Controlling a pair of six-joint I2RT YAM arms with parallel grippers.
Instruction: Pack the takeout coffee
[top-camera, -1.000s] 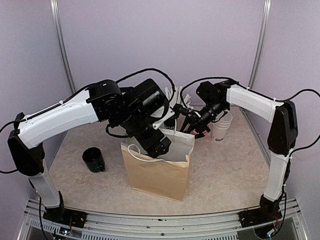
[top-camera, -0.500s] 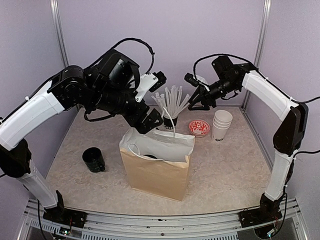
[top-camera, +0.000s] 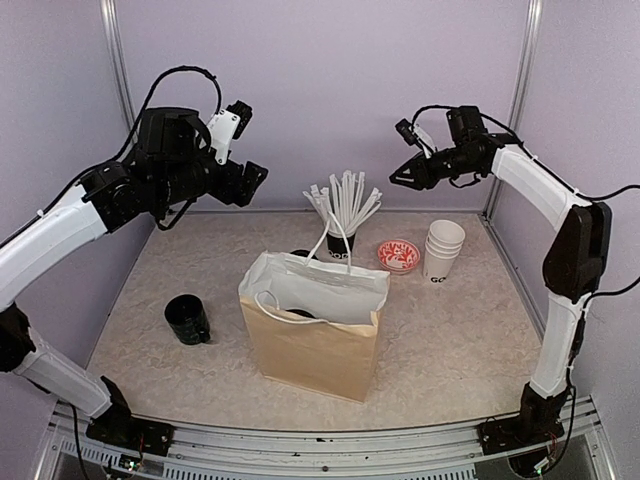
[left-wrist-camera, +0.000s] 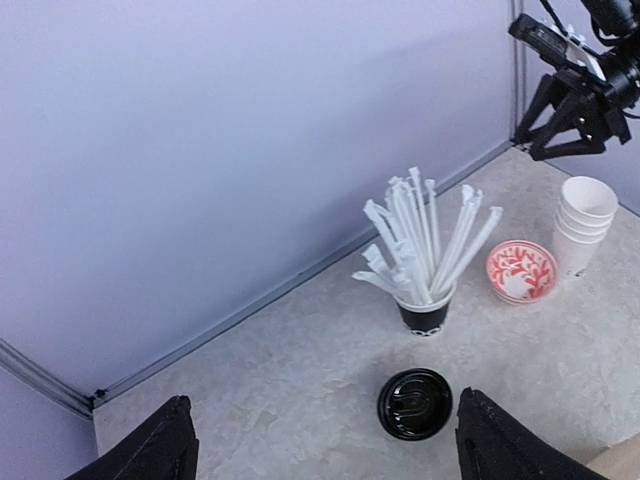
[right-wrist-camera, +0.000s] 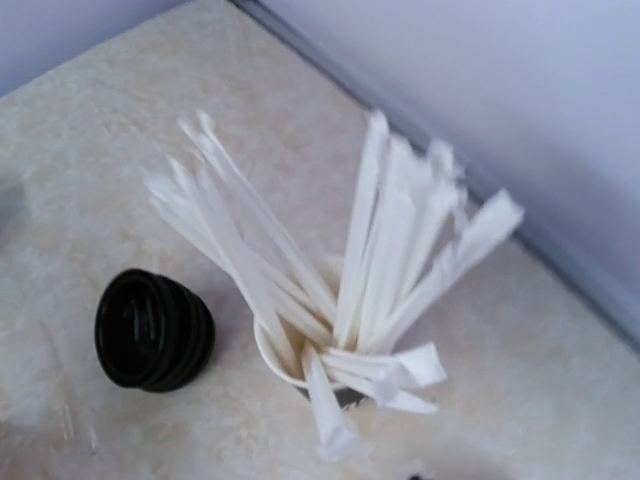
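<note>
The brown paper bag (top-camera: 312, 345) stands open at the table's middle. A dark round shape (top-camera: 300, 313) shows low inside its mouth; I cannot tell whether it is the takeout coffee's black lid. No single lidded white cup shows elsewhere. My left gripper (top-camera: 248, 182) is raised high at the back left. It is open and empty, with its fingertips (left-wrist-camera: 165, 445) wide apart in the left wrist view. My right gripper (top-camera: 402, 178) hangs high at the back right, above the straws, and looks open and empty. It also shows in the left wrist view (left-wrist-camera: 570, 115). Its fingers are out of the right wrist view.
A black cup of white straws (top-camera: 340, 215) (left-wrist-camera: 425, 265) (right-wrist-camera: 350, 300) stands behind the bag. A stack of black lids (left-wrist-camera: 414, 403) (right-wrist-camera: 153, 330) lies beside it. A red patterned bowl (top-camera: 398, 255) and stacked white cups (top-camera: 443, 250) stand at the right. A dark green mug (top-camera: 187, 320) stands at the left.
My left gripper has come up out of the bag and swung high to the back left. My right gripper has lifted away from the bag's rim, up and to the right.
</note>
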